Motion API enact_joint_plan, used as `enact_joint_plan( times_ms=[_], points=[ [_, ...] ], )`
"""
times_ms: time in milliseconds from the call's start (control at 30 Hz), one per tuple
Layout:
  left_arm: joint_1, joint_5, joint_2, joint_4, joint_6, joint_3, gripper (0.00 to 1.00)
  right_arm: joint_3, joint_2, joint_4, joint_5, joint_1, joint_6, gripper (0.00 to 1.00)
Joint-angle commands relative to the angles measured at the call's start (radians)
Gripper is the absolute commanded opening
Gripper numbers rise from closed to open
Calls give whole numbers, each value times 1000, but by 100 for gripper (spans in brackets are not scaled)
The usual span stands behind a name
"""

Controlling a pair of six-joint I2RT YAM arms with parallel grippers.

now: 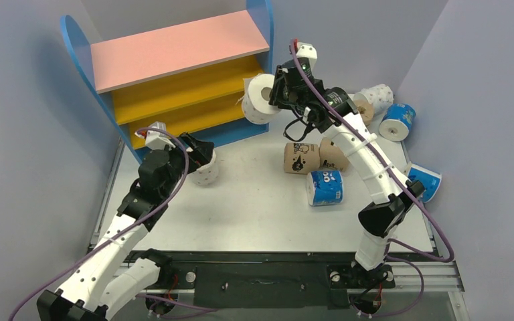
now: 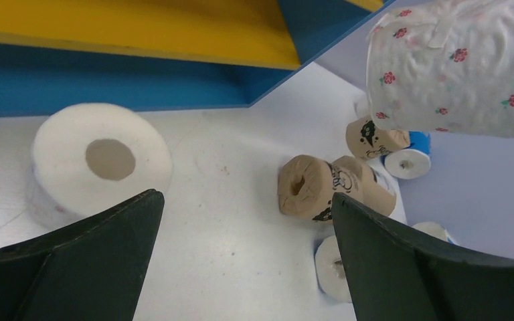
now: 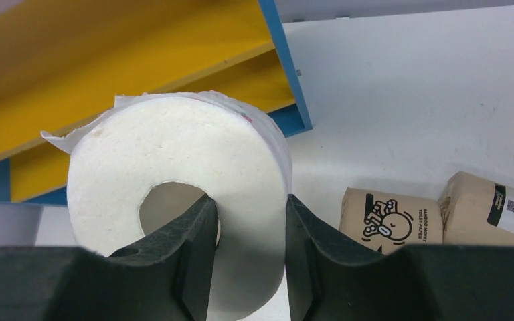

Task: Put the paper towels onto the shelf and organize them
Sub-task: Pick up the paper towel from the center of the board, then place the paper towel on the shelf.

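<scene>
- Nearest the arm bases, a blue roll [image 1: 324, 187] lies on its side on the white surface [image 1: 254, 207]. A second blue roll [image 1: 427, 180] sits over at the right edge, partly behind the right arm.
- Just past that, two tan rolls [image 1: 301, 158] lie side by side, the black cartoon print showing.
- On the left, the left tool [image 2: 245, 195] has its fingers spread wide and grips nothing.
- It hangs over a low white roll [image 2: 100, 160] with the hollow core facing the wrist camera. That roll rests on the surface just in front of the shelf's blue base, apart from both fingers.
- On the right, the right tool [image 3: 249, 207] is pinching the lifted white roll [image 3: 174, 147]. One finger is inside the core, the other is outside, and the paper wall is clamped between them.
- That roll is up off the surface, beside the right front corner of the shelf.
- Far right, a third tan roll [image 1: 363, 107], a dotted white roll [image 1: 378, 99] and a third blue roll [image 1: 398, 120] bunch together near the wall.
- At the back stands the shelf [image 1: 174, 50], with a pink top, yellow boards and blue sides.
</scene>
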Motion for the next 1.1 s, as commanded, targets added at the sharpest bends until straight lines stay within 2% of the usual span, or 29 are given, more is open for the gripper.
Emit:
enact_joint_plan(
  times_ms=[0, 200, 600, 833, 1067],
  points=[
    [-5, 28, 28, 267, 13, 33, 96, 115, 35, 15, 8, -28, 27, 29],
    [-5, 55, 94, 466, 106, 21, 96, 197, 81, 5, 6, -33, 29, 29],
    [-16, 115, 263, 625, 398, 116, 96, 269, 137, 6, -26, -41, 54, 30],
    [-18, 211, 305, 757, 479, 120, 96, 308, 162, 18, -28, -45, 83, 30],
    [-17, 265, 358, 787, 532, 145, 96, 332, 184, 50, -32, -50, 114, 30]
  ],
)
